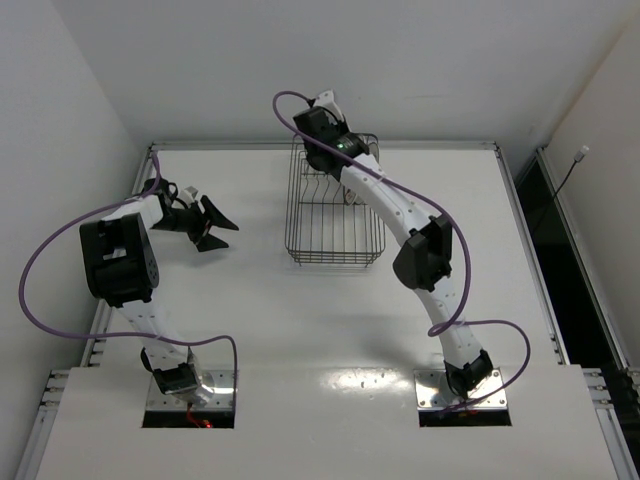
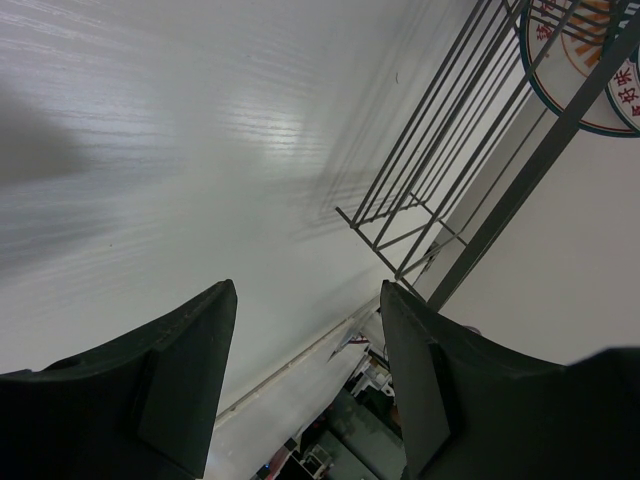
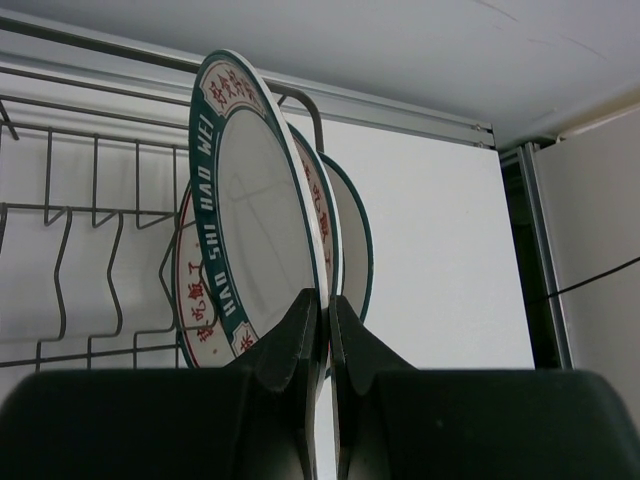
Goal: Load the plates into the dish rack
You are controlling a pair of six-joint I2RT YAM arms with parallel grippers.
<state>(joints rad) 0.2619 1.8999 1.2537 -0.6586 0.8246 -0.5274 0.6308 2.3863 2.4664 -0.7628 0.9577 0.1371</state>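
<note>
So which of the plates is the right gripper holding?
The front plate, with white lettering on its dark rim: the right gripper pinches its lower edge. The red-lettered plate and the rearmost plate stand behind it.

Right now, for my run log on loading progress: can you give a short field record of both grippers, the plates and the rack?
left gripper: open, empty, left of the dish rack
right gripper: shut on the lettered-rim plate, pinching its edge
held plate: upright, at the rack's far end
other plates: standing on edge just behind it
</note>
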